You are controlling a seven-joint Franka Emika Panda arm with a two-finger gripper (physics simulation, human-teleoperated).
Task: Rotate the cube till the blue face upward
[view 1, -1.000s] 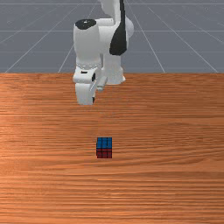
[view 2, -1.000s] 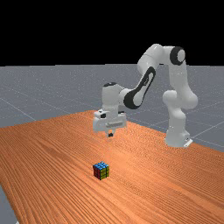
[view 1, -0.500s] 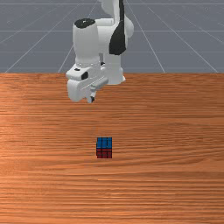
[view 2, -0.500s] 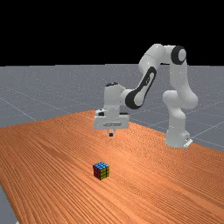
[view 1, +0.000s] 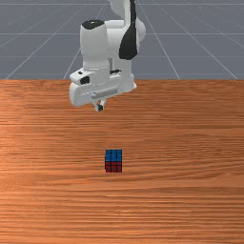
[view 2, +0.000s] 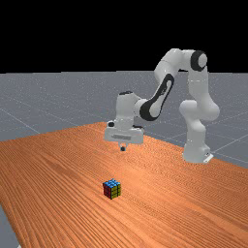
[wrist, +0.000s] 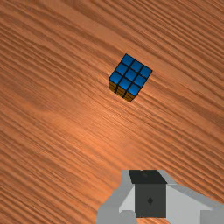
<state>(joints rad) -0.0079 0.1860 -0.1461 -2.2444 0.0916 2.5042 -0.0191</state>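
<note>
"Blue-topped, red- and yellow-sided cube (view 1: 114, 161): where?"
"Below the white-and-grey gripper (view 1: 99, 107), toward the front view's bottom and slightly right of it, flat on the orange-brown wooden table (view 1: 190, 190)."
"Gripped?"
"No, gripper clenched on nothing. Cube's black-gridded, blue up; probably no turn needed."
</note>
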